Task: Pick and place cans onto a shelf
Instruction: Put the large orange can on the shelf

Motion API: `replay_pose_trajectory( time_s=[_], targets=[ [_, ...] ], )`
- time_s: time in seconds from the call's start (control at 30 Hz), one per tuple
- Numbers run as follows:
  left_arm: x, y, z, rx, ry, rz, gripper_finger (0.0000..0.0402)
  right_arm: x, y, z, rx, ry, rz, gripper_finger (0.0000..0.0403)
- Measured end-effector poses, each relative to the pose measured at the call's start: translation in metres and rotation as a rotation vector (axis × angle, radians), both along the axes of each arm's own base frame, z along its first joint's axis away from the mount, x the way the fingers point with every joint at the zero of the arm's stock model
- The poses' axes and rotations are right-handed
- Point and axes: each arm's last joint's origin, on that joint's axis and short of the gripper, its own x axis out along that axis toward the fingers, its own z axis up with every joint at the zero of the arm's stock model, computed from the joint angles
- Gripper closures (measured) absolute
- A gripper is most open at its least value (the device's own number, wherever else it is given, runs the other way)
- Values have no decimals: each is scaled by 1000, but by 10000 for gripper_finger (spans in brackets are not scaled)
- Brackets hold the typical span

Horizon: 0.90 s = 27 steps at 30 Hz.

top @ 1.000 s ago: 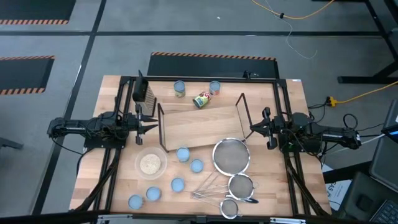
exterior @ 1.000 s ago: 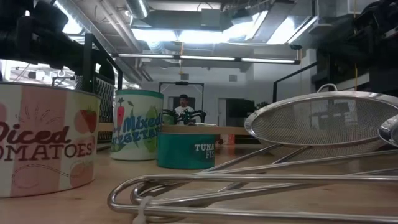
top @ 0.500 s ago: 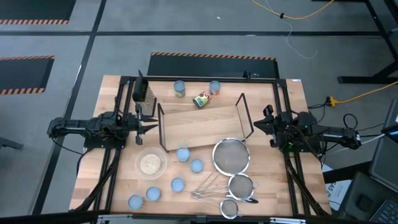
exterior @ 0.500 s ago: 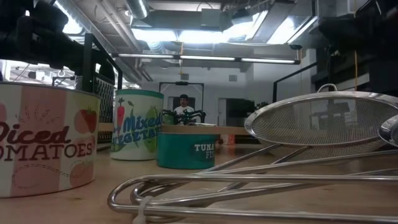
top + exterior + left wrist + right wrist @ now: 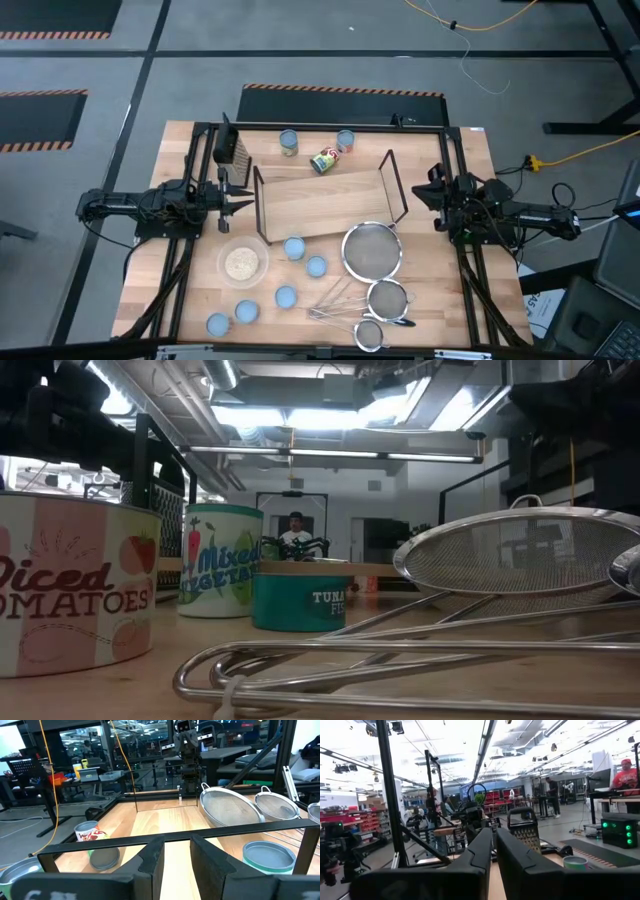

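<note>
Tins: eight cans, round with pale metal tops; five [image 5: 285,296] stand near the table's front, three [image 5: 289,142] behind the shelf [image 5: 320,205], a bare flat wooden board with black wire ends. Three mesh strainers [image 5: 372,250]. Left gripper [image 5: 240,197] spread, empty; right gripper [image 5: 432,195] nearly pressed together, empty.
</note>
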Motion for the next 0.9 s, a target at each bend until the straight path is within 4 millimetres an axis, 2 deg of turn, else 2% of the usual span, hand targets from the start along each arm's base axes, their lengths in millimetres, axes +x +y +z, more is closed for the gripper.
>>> replay_pose_trajectory(
  time_s=[0.1, 0.2, 0.47, 0.57, 0.7, 0.9],
  targets=[
    [0, 0, 0, 0, 0, 0, 315, 0, 0, 1, 1, -10, -1, 368],
    [0, 0, 0, 0, 0, 0, 315, 0, 0, 1, 1, -10, -2, 350],
    [0, 0, 0, 0, 0, 0, 315, -1, -3, 2, 47, -26, -111, 233],
    [0, 0, 0, 0, 0, 0, 315, -2, -4, 5, 74, -63, -116, 202],
    [0, 0, 0, 0, 0, 0, 315, -4, -4, 13, 65, -75, -120, 190],
    [0, 0, 0, 0, 0, 0, 315, 1, -5, 48, 52, -39, -178, 189]
  ],
)
